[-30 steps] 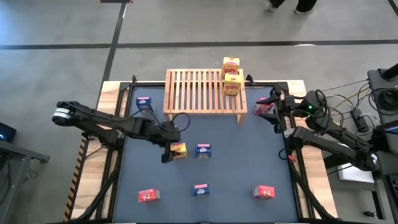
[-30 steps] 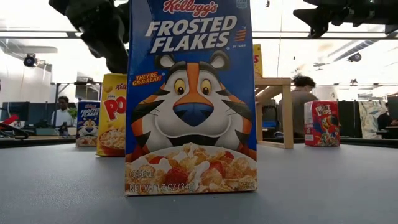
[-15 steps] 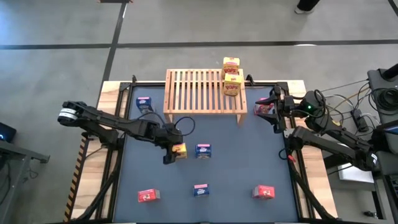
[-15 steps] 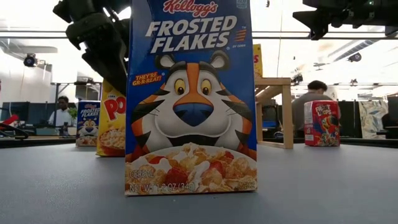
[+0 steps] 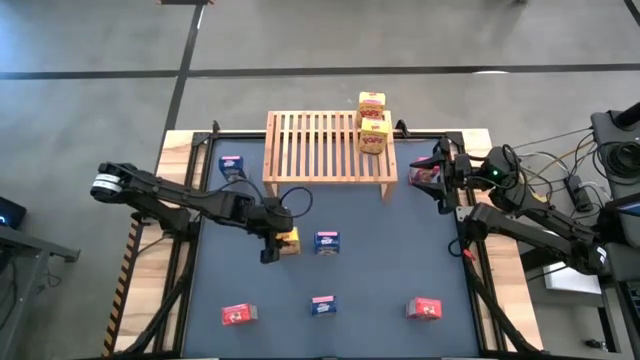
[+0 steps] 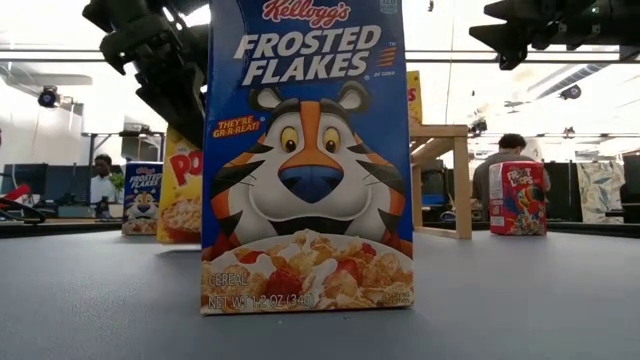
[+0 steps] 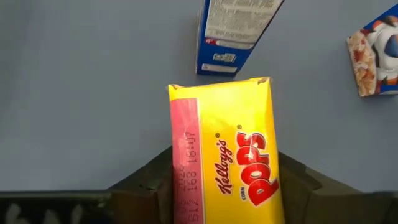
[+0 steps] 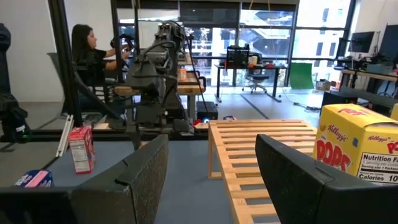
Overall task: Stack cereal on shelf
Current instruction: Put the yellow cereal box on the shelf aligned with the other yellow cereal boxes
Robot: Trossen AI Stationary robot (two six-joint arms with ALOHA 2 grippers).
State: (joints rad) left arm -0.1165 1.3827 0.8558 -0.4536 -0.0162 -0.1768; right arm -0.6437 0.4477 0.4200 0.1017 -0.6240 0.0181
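Note:
A yellow cereal box (image 5: 289, 241) stands upright on the dark mat left of centre, also seen in the low view (image 6: 182, 190). My left gripper (image 5: 276, 243) reaches in from the table's left and is shut on it. The wooden slatted shelf (image 5: 320, 148) stands at the far edge, with two yellow boxes (image 5: 373, 120) one behind the other at its right end. My right gripper (image 5: 443, 176) waits open at the far right, beside a red box (image 5: 424, 177), with nothing between its fingers (image 8: 292, 180). My left gripper pinches the yellow box between its two fingers (image 7: 146, 190), one on each of two opposite faces (image 7: 180, 180). The fingers slant down from the table's left. The box stays upright; whether its base has left the mat I cannot tell.
A blue box (image 5: 326, 241) stands just right of the held one, another blue box (image 5: 231, 164) at the far left. Along the near edge stand a red box (image 5: 238, 314), a blue box (image 5: 323, 305) and a red box (image 5: 425, 308). People sit beyond the table (image 6: 505, 160).
My left gripper has shut its fingers onto the yellow box, taking hold of it where it stands. My right arm has kept still.

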